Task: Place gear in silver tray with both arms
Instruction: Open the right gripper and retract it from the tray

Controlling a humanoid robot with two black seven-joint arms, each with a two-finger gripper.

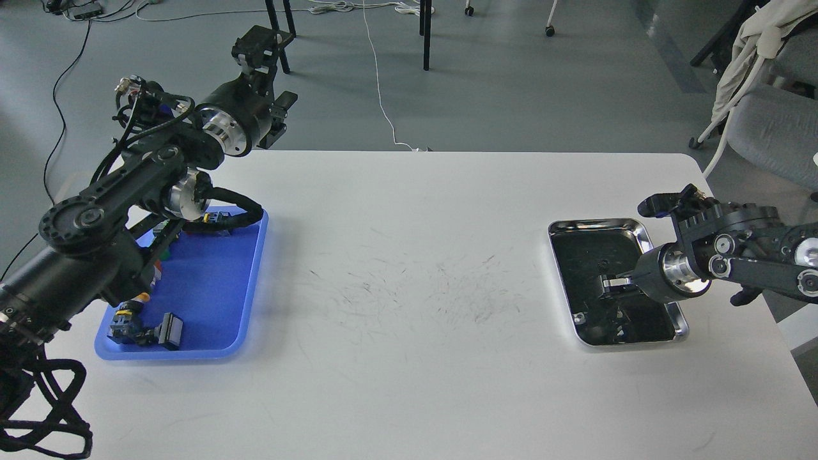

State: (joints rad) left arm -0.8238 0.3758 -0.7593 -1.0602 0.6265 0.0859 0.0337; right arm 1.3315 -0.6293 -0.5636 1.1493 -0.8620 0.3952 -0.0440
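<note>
The silver tray [644,234] lies on the right side of the white table, its dark floor mirroring what is above it. My right gripper [608,284] reaches in from the right and hovers over the middle of the tray, pointing left. Its fingers are small and silver, and I cannot tell whether they are open or hold anything. My left gripper [263,75] is raised beyond the table's far left edge, above the blue tray [211,281], and looks empty. I cannot make out its fingers. No gear shows clearly.
The blue tray holds several small parts near its front left corner [144,329] and along its back. My left arm's cables [230,214] hang over its far rim. A grey chair [773,128] stands beyond the table's right corner.
</note>
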